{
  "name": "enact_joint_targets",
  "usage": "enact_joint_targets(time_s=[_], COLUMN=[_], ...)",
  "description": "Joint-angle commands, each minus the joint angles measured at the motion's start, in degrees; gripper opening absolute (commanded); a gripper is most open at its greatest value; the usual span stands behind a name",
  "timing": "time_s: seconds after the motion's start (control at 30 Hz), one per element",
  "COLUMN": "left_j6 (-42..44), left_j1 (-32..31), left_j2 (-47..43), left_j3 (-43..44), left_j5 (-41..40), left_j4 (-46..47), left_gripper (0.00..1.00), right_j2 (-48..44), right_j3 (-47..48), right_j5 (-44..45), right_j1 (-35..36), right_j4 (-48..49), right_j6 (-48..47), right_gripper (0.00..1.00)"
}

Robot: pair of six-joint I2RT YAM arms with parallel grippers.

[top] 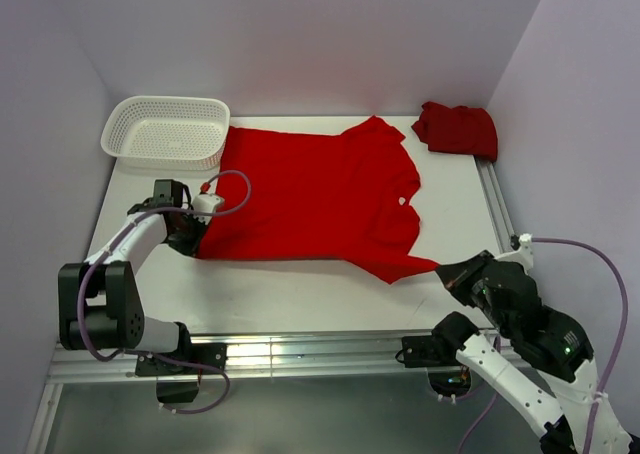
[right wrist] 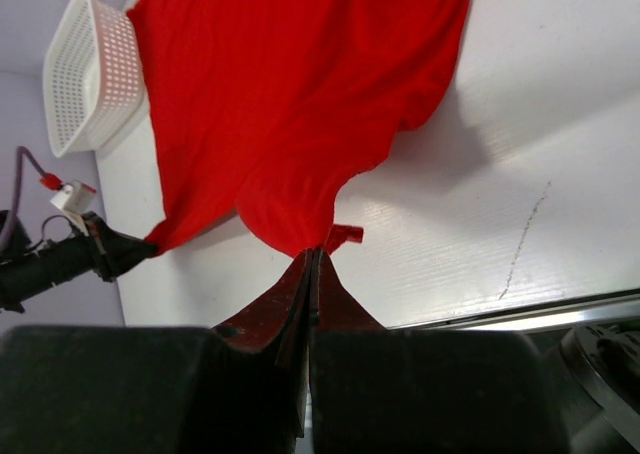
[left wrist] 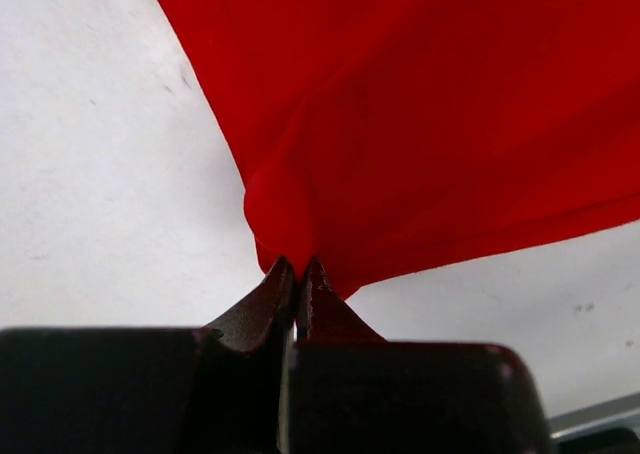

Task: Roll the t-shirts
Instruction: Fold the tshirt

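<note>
T-shirt (top: 310, 189) pinched by left gripper (left wrist: 297, 270) and right gripper (right wrist: 312, 256).

A white table top (top: 300, 294) fills the space, matt and lightly scuffed (a thin dark scratch (right wrist: 525, 244) shows in the right wrist view). Plain pale lilac walls close it in: a back wall (top: 300, 34), a left wall (top: 40, 124) and a right wall (top: 580, 124). An aluminium rail (top: 300, 352) runs along the near edge, catching a bright glare, and a second rail (top: 495, 204) runs along the right edge. The light is soft and even.
</note>
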Motion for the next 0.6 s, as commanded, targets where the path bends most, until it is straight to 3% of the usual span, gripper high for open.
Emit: enact_joint_targets(time_s=[0.0,0.13,0.37,0.57], left_j6=[1.8,1.4,0.1,0.6], left_j1=[-0.1,-0.2,-0.1,0.0], left_j2=[-3.1,-3.8,-7.0,-10.3], left_j3=[-1.3,-2.4,-1.1,1.0], left_j5=[-0.9,-0.3,2.9,3.4], left_j4=[-3.3,-3.5,-5.5,-9.5], left_gripper=[0.02,0.11,0.48,0.53], right_j2=[-2.2,-2.0,-0.6,-0.1], right_j3=[4.1,3.1,-0.7,-2.8], right_j5=[3.1,2.1,0.8,0.4], right_j1=[0.3,0.3,0.2,0.2], right_j4=[-4.3,-3.6,0.4,2.9], right_j6=[-0.6,-1.3,-2.3,-2.4], right_gripper=[0.0,0.0,0.0,0.0])
